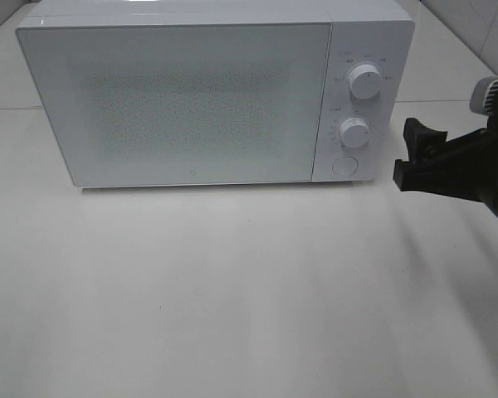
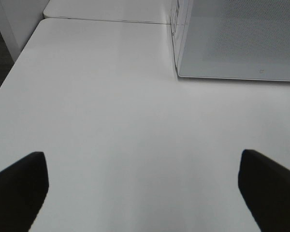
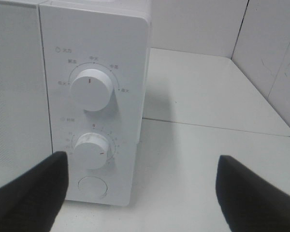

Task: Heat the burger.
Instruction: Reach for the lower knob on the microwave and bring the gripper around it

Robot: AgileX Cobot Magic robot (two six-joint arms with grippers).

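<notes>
Right wrist view: right fingers [image 3: 26, 193] apart, empty; centre them on lower knob [image 3: 90, 151] before closing; left fingers [image 2: 17, 186] apart too.

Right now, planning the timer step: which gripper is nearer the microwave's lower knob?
Right. The right gripper faces the lower knob close by; the left gripper sits off the microwave's door-side corner.

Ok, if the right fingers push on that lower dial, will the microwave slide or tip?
Tipping seems unlikely: the microwave is wide, low and flat on the table. It might slide slightly, since the table looks smooth. The lower dial is round and plain-faced, so the right fingers could slip off it.
</notes>
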